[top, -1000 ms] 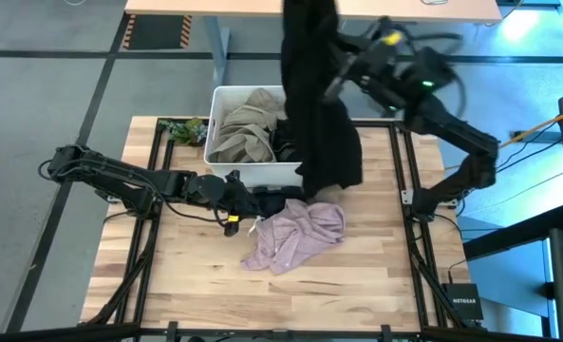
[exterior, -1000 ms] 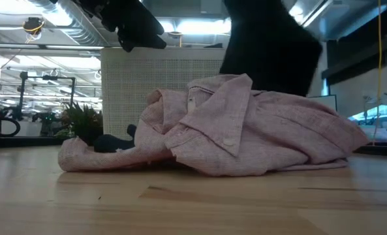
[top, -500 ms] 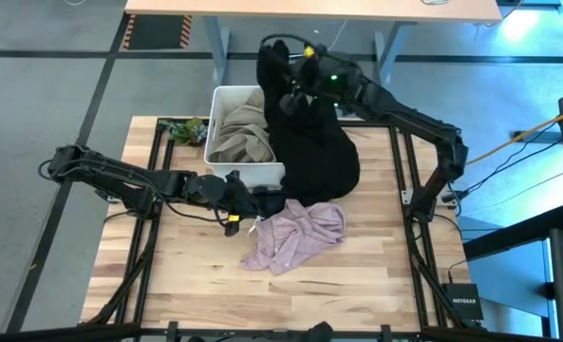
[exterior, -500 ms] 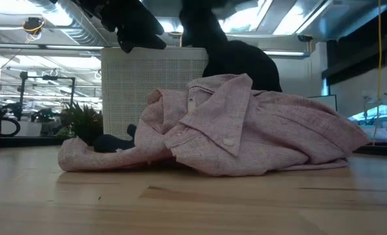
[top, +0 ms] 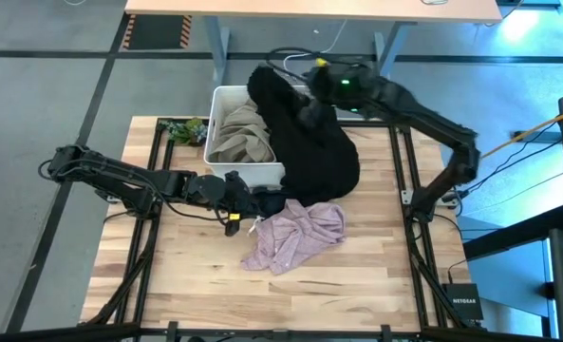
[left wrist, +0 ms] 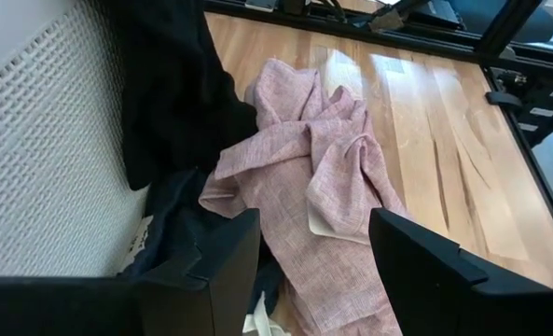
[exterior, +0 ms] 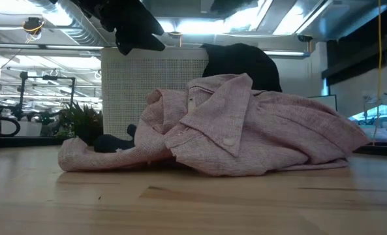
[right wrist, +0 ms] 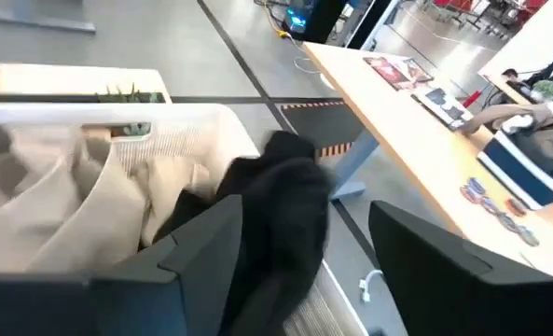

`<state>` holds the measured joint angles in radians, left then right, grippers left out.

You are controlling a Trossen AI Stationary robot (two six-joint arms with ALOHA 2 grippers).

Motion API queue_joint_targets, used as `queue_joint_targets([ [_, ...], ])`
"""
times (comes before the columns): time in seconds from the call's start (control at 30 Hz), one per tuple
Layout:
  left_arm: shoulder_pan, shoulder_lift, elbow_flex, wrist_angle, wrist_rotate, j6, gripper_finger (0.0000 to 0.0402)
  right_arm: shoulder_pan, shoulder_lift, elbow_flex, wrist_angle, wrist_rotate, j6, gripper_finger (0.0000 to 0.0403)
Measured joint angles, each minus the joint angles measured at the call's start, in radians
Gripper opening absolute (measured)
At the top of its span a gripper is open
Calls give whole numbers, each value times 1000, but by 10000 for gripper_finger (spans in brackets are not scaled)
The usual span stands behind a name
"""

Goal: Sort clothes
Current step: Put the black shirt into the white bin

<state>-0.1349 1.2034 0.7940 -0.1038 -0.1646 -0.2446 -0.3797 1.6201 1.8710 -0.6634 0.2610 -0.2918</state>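
Observation:
A black garment [top: 314, 152] lies heaped over the right wall of the white bin [top: 226, 95] and spills onto the table; in the low view its hump [exterior: 242, 65] shows behind the pink garment. A beige garment [top: 243, 128] fills the bin. My right gripper [right wrist: 304, 261] stands open above the bin's far right part, with the black garment's upper end [right wrist: 281, 201] below its fingers. A pink garment [top: 295, 236] lies crumpled mid-table. A small dark blue-grey garment [top: 270, 201] lies at the bin's near wall. My left gripper [left wrist: 313, 271] hangs open above it. My right gripper stands open over the black garment's upper end [right wrist: 276, 177], fingers slanting down toward the bin. I cannot tell whether a finger still touches the cloth. The garment rests on the bin's wall and on the table, and does not hang from the fingers.
A small green plant [top: 184, 128] sits at the bin's left. Black frame rails [top: 153, 190] run along the table's left and right sides. Bare wood [top: 290, 304] lies near the front edge. A desk [top: 309, 8] stands beyond the table.
My right gripper has come down and toward the table's left, to the bin's far right part. The black garment, which hung long below it, has sunk into a heap over the bin's right wall and the table. My left gripper has kept still.

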Motion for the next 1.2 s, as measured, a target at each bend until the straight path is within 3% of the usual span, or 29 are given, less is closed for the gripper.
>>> queue_joint_targets([
  [0.23,0,0,0,0,0,38,198,100,-185,1,-321,-20,29,255],
  [0.43,24,0,0,18,0,69,198,232,-280,1,-725,-99,272,254],
  [0.53,44,0,0,17,0,65,198,307,-310,-17,-836,-50,400,254],
  [0.73,60,0,0,12,0,29,198,439,-408,-294,-707,131,501,254],
  [1.0,59,0,0,8,0,35,198,464,-481,-816,-371,141,455,254],
  [1.2,59,0,0,12,0,35,198,420,-480,-1070,-1,166,383,254],
])
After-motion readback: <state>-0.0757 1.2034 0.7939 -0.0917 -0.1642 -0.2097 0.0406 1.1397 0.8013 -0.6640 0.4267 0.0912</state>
